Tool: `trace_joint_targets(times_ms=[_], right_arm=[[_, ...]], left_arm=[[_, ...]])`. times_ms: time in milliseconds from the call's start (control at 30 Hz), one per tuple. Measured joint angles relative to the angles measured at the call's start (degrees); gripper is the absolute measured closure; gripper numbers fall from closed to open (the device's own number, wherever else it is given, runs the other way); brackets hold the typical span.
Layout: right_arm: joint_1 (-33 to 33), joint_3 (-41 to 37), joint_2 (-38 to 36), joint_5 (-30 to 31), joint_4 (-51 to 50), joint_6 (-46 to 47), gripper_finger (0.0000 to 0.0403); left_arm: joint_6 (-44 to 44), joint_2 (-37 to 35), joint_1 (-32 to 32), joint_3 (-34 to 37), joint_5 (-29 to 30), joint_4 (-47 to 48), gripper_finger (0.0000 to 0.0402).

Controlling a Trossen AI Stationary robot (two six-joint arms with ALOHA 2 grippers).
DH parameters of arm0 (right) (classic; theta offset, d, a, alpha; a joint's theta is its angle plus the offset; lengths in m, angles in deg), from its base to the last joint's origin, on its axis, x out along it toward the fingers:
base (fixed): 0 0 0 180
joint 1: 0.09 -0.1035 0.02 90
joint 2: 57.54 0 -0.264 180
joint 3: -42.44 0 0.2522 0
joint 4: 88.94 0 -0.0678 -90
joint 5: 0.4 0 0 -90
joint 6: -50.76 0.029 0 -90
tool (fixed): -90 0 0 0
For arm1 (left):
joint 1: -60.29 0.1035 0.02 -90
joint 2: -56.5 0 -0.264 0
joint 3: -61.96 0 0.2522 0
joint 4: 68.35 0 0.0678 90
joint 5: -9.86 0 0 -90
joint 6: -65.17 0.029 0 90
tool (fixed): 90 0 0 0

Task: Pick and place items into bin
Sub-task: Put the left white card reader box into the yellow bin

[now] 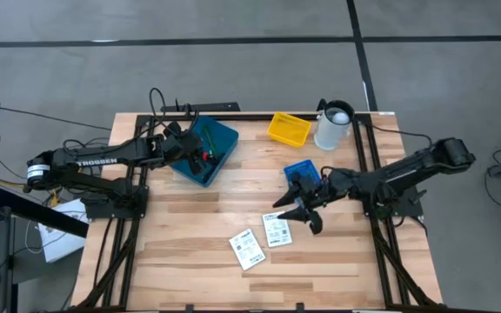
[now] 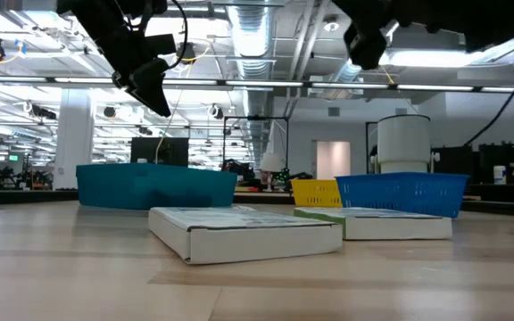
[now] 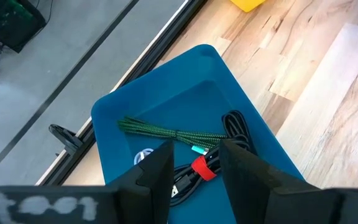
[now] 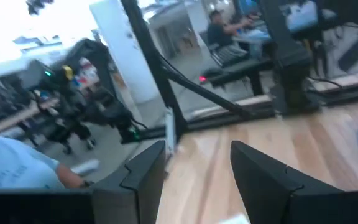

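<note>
Hovering over teal bin (image 1: 205, 152): left gripper (image 1: 191, 148)

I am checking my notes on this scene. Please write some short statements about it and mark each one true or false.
1. The teal bin holds a green cord. True.
2. Two white boxes lie in the teal bin. False: they lie on the table.
3. The left gripper is over the teal bin, open. True.
4. The right gripper holds a white box. False: it is open and empty.
5. The yellow basket stands beside the white jug. True.
</note>
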Motion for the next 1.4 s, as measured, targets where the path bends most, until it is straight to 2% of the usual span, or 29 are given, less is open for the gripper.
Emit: trace_joint_targets(times_ms=[100,200,400,567,900,1033,1200,1400], right_arm=[[-0.24,0.00,4.12,0.10,4.57,0.83,0.0231],[0.77,0.95,7.28,0.04,2.58,-0.84,0.0237],[3.18,7.96,11.93,-0.25,-14.40,-8.35,0.0254],[4.55,15.43,14.60,-1.68,-28.75,-11.04,0.0269],[4.44,30.06,24.45,-3.31,-49.77,-19.63,0.0280],[4.29,35.32,28.81,-3.30,-54.22,-23.98,0.0280],[4.29,40.99,33.36,-3.10,-56.73,-24.56,0.0282],[4.29,42.50,35.73,-2.05,-55.44,-26.28,0.0284]], left_arm=[[0.00,0.00,0.01,0.00,0.00,-0.01,0.0282],[-0.01,0.01,0.00,0.00,0.00,-0.01,0.0282],[0.00,0.00,0.00,0.00,0.00,-0.01,0.0282],[-0.02,0.01,-0.01,0.00,0.00,-0.01,0.0282],[0.00,-0.01,0.01,0.00,0.00,-0.03,0.0282],[0.00,-0.01,0.01,0.00,0.00,0.01,0.0282],[0.00,-0.01,0.01,0.00,-0.02,0.13,0.0282],[0.00,-0.01,-0.01,0.00,-0.04,-0.05,0.0282]])
